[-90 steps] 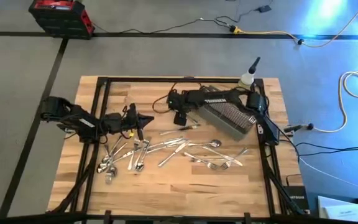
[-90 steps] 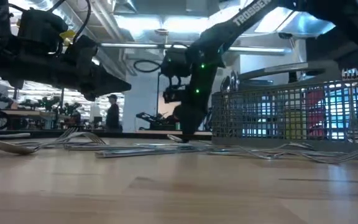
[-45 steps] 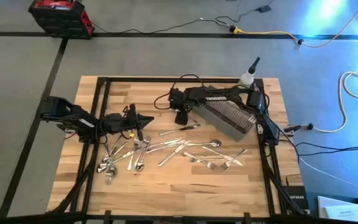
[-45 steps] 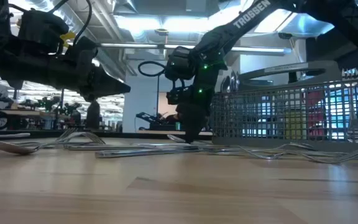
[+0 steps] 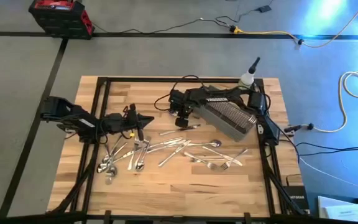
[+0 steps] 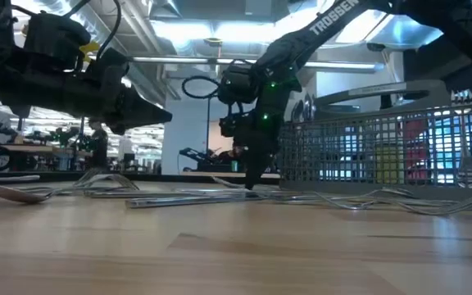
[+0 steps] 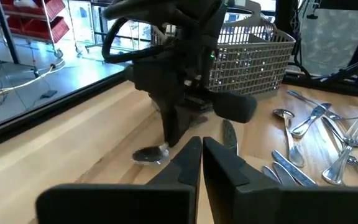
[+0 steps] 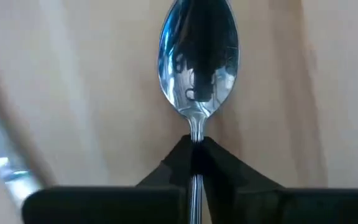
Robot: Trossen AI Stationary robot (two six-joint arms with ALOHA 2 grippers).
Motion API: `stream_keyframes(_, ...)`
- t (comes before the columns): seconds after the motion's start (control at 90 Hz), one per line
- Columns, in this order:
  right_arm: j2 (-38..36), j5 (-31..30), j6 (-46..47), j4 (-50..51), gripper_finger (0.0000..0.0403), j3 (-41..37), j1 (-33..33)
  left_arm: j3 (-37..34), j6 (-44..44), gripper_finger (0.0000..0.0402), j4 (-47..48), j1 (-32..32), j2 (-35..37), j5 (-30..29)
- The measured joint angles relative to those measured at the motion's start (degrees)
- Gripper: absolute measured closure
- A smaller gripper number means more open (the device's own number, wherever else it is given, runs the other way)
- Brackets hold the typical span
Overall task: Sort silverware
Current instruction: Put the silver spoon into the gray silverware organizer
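My right gripper [image 8: 194, 152] clamps a spoon [image 8: 197, 59] by its neck, long axis vertical in frame, bowl toward the top edge.

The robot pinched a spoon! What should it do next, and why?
Probably lift the spoon a little. The right pincer is shut on its neck, yet its bowl sits low by the table, and the mesh basket waits close beside it. The left pincer hovers shut near the pile.
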State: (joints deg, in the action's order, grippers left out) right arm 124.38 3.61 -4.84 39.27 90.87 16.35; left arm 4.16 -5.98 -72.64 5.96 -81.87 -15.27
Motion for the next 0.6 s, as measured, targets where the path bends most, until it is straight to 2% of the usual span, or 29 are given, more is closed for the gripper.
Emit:
stream_keyframes(0.422,-13.97,0.59,1.43,-8.33,0.0401,0.06,-5.73,0.02,0.17,0.0402,0.35,0.0,0.0,0.02)
stream_keyframes(0.5,-18.08,0.6,1.88,-14.01,0.0401,-2.84,-6.61,0.02,0.11,0.0402,0.84,-0.15,0.0,0.02)
stream_keyframes(0.6,-24.36,-1.85,3.09,-26.2,0.0401,-10.76,-7.65,0.02,0.31,0.0402,2.11,-0.8,0.0,0.01)
